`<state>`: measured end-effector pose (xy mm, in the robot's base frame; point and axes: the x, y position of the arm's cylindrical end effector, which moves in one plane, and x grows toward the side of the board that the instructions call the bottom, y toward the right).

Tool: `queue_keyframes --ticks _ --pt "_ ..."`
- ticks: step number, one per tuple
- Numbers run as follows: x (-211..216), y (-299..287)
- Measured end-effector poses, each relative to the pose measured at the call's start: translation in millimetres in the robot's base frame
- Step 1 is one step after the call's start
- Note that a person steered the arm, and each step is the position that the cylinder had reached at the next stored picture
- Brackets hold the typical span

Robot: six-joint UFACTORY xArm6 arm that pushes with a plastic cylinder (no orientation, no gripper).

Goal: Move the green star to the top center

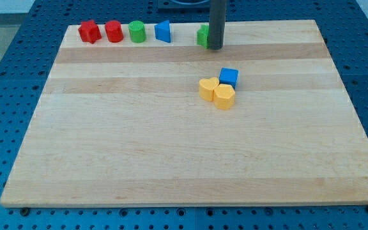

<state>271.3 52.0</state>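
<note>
The green star (202,36) sits near the top edge of the wooden board (139,147), about at its centre. It is mostly hidden behind my dark rod; only its left part shows. My tip (215,46) rests on the board just to the right of the star, touching or nearly touching it.
A row along the top left holds a red star (89,31), a red cylinder (114,31), a green cylinder (137,31) and a blue triangular block (163,30). Below my tip, a blue cube (229,77) touches two yellow blocks (208,89) (223,96).
</note>
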Motion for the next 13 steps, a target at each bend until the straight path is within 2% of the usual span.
queue_keyframes --ticks 5,8,10,13 --pt "-26.5 5.4" --pt "-26.5 -9.0" --pt "-26.6 7.7" --pt "-50.7 6.8"
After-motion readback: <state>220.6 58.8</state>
